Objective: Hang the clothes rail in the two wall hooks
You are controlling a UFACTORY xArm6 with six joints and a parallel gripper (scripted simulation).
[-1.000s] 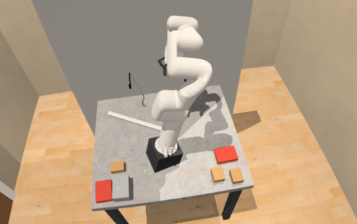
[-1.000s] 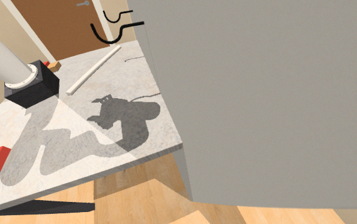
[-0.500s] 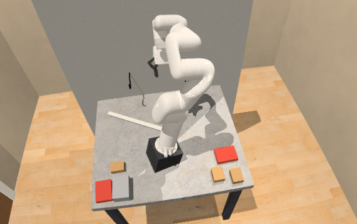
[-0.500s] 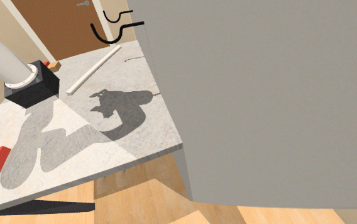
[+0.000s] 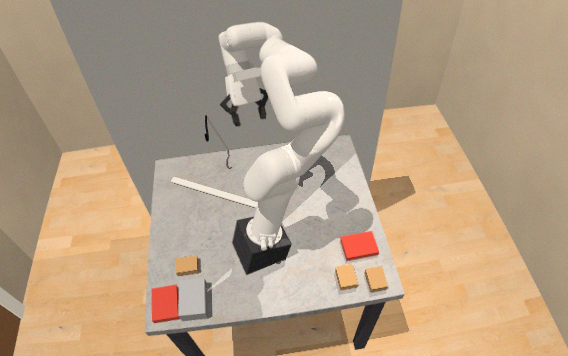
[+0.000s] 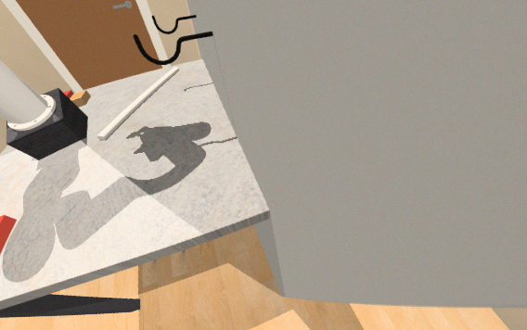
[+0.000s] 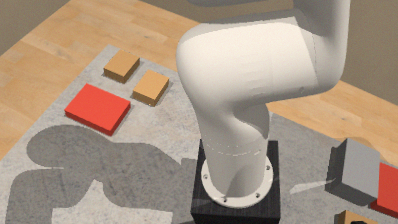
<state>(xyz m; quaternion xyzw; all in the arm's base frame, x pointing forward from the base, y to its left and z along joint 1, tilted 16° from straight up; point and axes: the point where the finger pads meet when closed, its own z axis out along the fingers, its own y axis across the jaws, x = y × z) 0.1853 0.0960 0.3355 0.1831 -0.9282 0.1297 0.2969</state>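
Note:
The white clothes rail (image 5: 214, 191) lies flat on the marble table, left of the arm, slanting from the back left towards the arm's base; it also shows in the exterior view (image 6: 138, 103). Two black wall hooks (image 5: 206, 128) (image 5: 229, 162) stick out of the grey wall panel above the table's back edge, and both are empty (image 6: 173, 24) (image 6: 163, 49). My gripper (image 5: 246, 114) is open and empty. It hangs high above the table, close to the wall, between the hooks and well above the rail. The wrist view shows neither the rail nor the hooks.
The arm's black base (image 5: 261, 246) stands mid-table. A red block (image 5: 359, 245) and two tan blocks (image 5: 346, 276) (image 5: 376, 278) lie at the front right. A tan block (image 5: 187, 265), a red block (image 5: 165, 303) and a grey block (image 5: 193, 297) lie at the front left.

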